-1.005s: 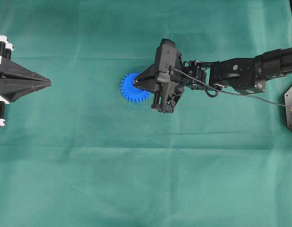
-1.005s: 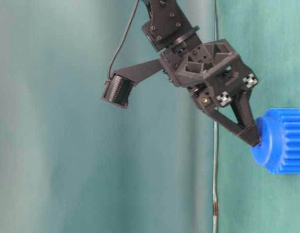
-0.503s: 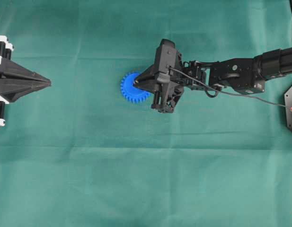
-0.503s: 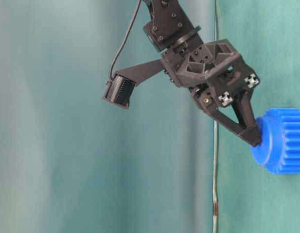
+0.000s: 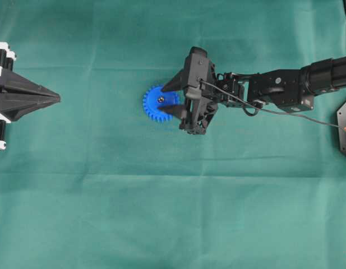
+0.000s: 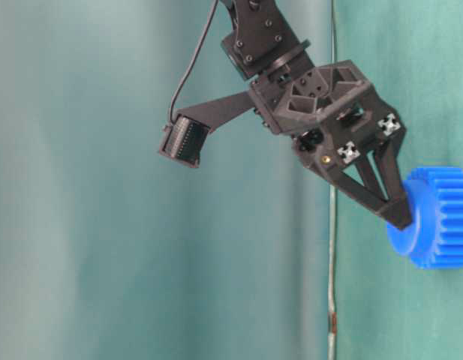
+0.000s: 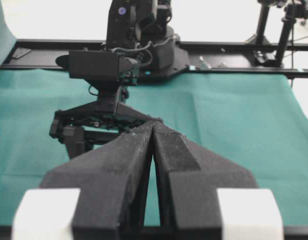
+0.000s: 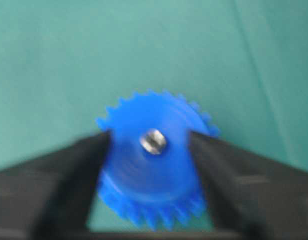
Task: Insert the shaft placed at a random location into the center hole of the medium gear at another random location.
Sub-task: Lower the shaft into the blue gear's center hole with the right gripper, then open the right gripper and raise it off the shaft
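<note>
Though blur hid its length, we counted one shaft (image 8: 153, 141) in one medium gear (image 8: 154, 165), right tool (image 8: 150, 150) spread wide, empty.

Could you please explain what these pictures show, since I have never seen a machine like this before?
This is a two-armed robot working over a green cloth. One picture looks straight down, one looks from table level, and two come from cameras on the wrists.

In the top-down picture the right gripper reaches in from the right, with its fingers spread on either side of the medium gear, a blue toothed wheel that lies flat. The right wrist picture, though blurred, shows the shaft, a small silver pin, sitting in the middle of the gear, where the center hole is. The spread fingers hold nothing.

The left gripper rests at the left edge with its fingers pressed together and nothing between them. Its own camera looks across the cloth at the other arm.
</note>
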Available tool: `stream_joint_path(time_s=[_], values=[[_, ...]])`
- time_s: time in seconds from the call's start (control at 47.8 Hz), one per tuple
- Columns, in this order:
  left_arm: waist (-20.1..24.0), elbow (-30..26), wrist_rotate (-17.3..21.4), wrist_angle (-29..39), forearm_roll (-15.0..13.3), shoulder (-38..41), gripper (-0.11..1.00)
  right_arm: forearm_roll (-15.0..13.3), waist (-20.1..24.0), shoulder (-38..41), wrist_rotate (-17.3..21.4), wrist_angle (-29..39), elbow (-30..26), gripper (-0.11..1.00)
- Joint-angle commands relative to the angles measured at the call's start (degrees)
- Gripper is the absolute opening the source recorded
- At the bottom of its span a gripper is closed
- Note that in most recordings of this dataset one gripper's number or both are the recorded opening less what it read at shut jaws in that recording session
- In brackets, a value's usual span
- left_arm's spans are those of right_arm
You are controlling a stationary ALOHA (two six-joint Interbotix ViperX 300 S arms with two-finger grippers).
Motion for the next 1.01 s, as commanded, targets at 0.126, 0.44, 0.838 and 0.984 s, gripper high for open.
stream_joint_path(time_s=[0.126, 0.44, 0.838, 0.984], values=[[0.09, -1.23, -0.09, -0.35, 0.18, 0.44, 0.0, 0.18, 0.09, -0.79, 0.44, 0.62, -1.14, 0.87], [0.09, -1.23, -0.18, -0.35, 0.18, 0.44, 0.0, 0.18, 0.09, -3.69, 0.35, 1.58, -1.14, 0.85], [0.09, -1.32, -0.18, -0.35, 0.18, 0.35, 0.0, -0.35, 0.09, -15.73, -0.09, 8.88, -0.44, 0.85], [0.09, -1.32, -0.18, -0.35, 0.09, 0.35, 0.0, -0.53, 0.09, -20.04, -0.18, 8.79, 1.67, 0.85]])
